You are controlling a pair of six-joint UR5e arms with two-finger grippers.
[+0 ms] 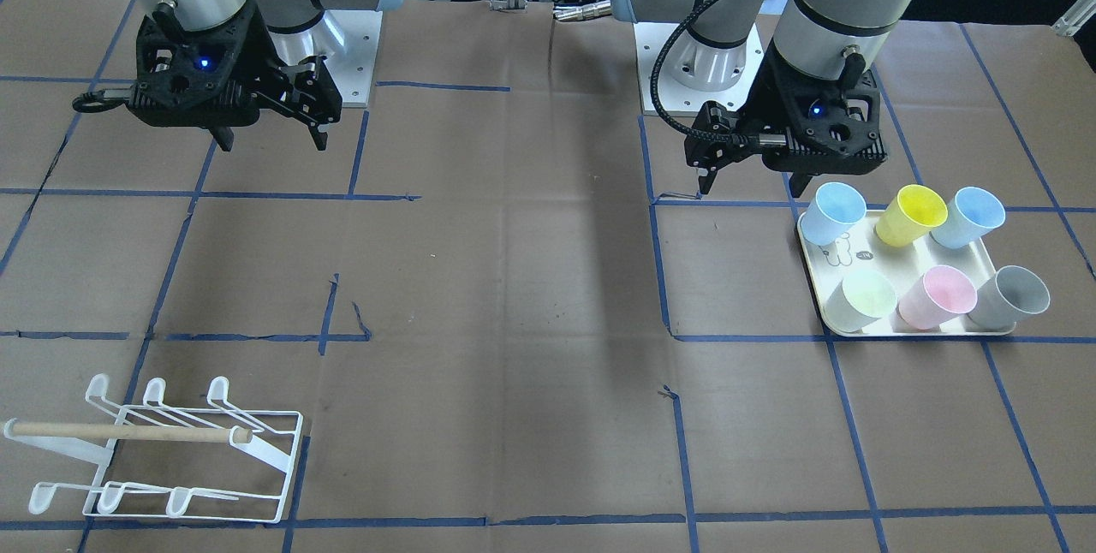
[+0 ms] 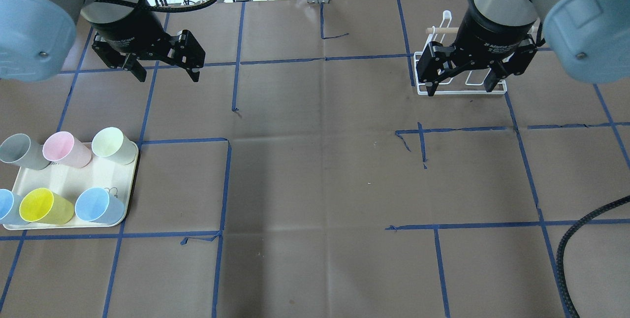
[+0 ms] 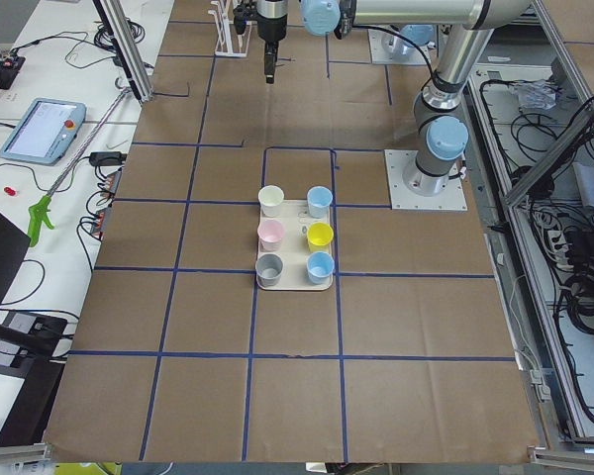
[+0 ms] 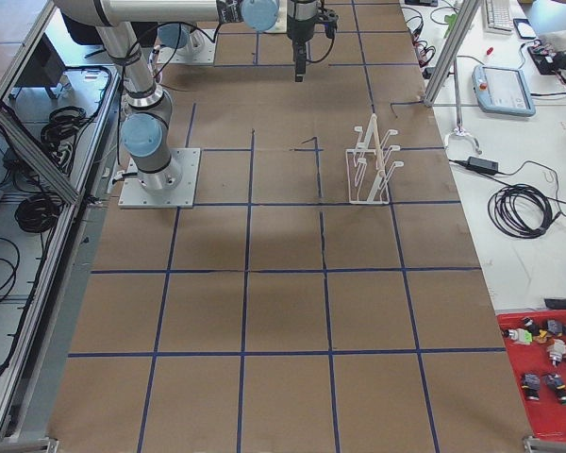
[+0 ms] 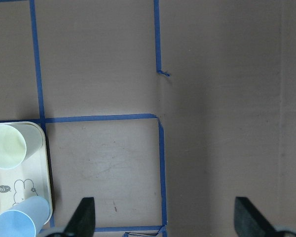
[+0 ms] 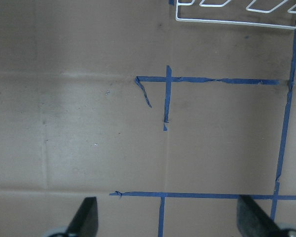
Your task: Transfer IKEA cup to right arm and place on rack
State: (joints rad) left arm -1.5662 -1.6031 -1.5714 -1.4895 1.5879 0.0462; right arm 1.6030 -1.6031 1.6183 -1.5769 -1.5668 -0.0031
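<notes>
Toward the bench's left edge I see the tray holding 6 upright cups. The left gripper and right gripper hang spread wide, holding nothing.

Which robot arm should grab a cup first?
Left. Its open left gripper hangs near the tray holding the cups; the open right gripper is far off, on the rack's side.
</notes>
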